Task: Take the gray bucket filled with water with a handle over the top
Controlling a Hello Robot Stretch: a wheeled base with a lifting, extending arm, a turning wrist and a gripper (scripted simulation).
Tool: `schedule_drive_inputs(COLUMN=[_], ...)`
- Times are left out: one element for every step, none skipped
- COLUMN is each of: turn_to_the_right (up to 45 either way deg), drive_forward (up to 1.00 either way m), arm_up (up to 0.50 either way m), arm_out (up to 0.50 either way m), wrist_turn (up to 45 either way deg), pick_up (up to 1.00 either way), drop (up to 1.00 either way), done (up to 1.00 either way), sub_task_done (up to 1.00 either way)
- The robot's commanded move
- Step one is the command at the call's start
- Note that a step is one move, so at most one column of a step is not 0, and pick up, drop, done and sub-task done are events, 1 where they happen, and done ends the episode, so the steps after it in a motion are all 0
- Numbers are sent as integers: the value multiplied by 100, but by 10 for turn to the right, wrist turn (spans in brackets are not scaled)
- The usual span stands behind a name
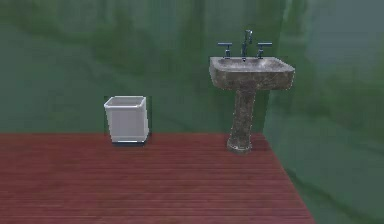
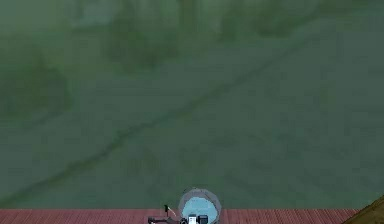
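Fig.: approach to round grey bucket (image 2: 197,201) w/ pale-blue water.
Bucket sits on red plank floor (image 2: 300,217) at foot of green wall (image 2: 190,90). I see my gripper (image 2: 167,213) low there too, prob. to reach handle; can't tell whether it holds anything.

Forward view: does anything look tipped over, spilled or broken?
Nothing stands out. The pale square bin stands upright on the red plank floor, and the stone pedestal sink stands straight with its faucet in place.
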Motion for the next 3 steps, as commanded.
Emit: schedule_drive_inputs(turn_to_the_right=[0,0,0], drive_forward=[0,0,0], arm_up=[0,0,-30], arm_out=[0,0,0], wrist_turn=[450,150,0], pick_up=[0,0,0], drop=[0,0,0], done=[0,0,0], sub_task_done=[0,0,0])
